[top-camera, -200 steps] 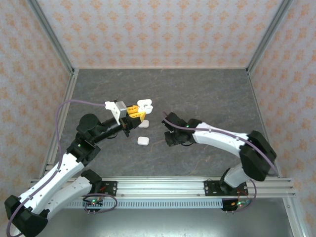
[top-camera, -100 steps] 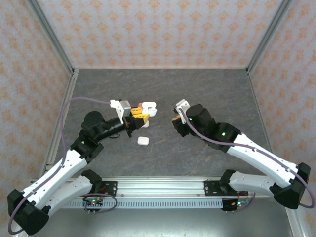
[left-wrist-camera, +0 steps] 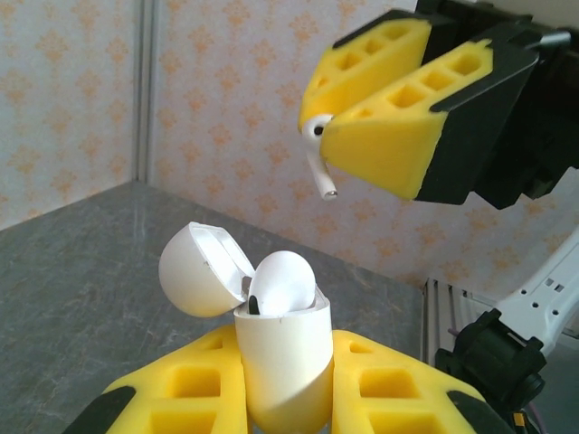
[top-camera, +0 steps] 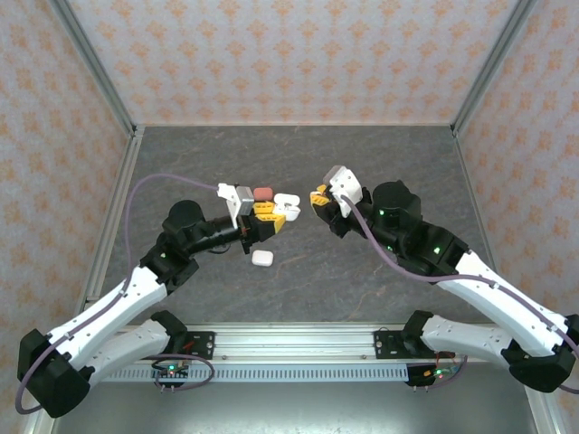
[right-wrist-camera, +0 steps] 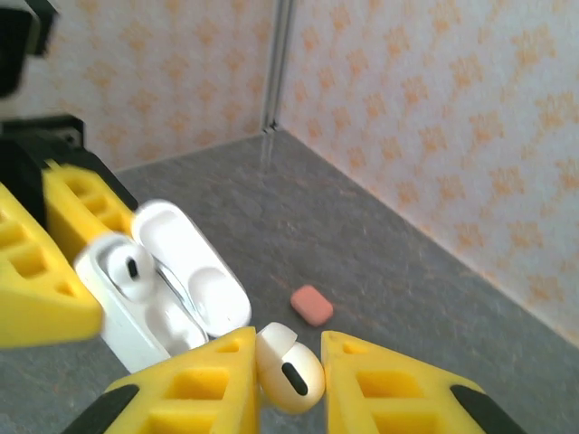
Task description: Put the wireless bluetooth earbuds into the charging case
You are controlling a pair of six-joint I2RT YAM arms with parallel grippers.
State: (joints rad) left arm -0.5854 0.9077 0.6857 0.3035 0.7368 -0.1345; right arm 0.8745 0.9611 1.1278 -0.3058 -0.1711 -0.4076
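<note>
White earbud (right-wrist-camera: pixel 291 371) pinched tight in my right gripper (left-wrist-camera: pixel 321 117), I hover just beside the open charging case (left-wrist-camera: pixel 280 348), which my left gripper (top-camera: pixel 269 215) clamps above the table (top-camera: pixel 362 289), a second earbud (left-wrist-camera: pixel 282 280) already seated in it. This is the insertion step: next, I judge, I must line the stem up over the case's free side and lower it gently.

Both arms are reaching inward over the table's middle, wrists facing each other; the left fingers (left-wrist-camera: pixel 181 398) are clamping the charging case (left-wrist-camera: pixel 280 353); the right fingers (right-wrist-camera: pixel 194 389) are pinching an earbud (right-wrist-camera: pixel 291 371).
</note>
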